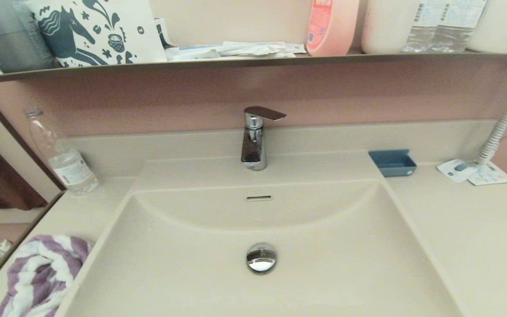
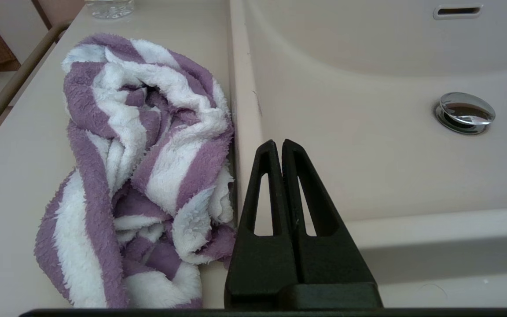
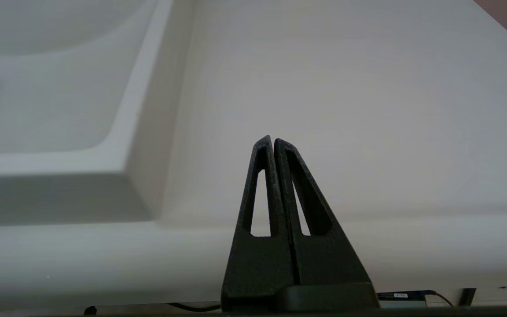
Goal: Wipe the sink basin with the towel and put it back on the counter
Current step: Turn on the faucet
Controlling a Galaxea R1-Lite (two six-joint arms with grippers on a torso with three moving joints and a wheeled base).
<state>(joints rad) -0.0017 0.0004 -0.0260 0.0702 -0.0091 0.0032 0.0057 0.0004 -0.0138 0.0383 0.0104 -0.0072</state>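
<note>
1. Head view: we see the soft terry towel with broad purple and white stripes [image 1: 42, 277] bunched in the lower left of the frame, on the smooth cream-beige counter [image 1: 464, 237] just beside the left rim of the wide rectangular cream-beige sink basin [image 1: 332, 264]. The round chrome drain plug [image 1: 261, 257] sits at the basin's centre. Neither arm shows here.

2. Left wrist view: our left gripper [image 2: 278, 143] has its black fingers pressed together, holding nothing, near the basin's rim with the towel at the frame's left. We judge the cloth light, limp and grippy; it will sag and trail. The raised fold at the top of the heap looks the best place to pinch, once the fingers spread.

3. Right wrist view: our right gripper [image 3: 271, 140] is likewise pressed together and empty, over bare counter at the frame's centre, the basin's corner in the upper left. We judge it parked.
</note>
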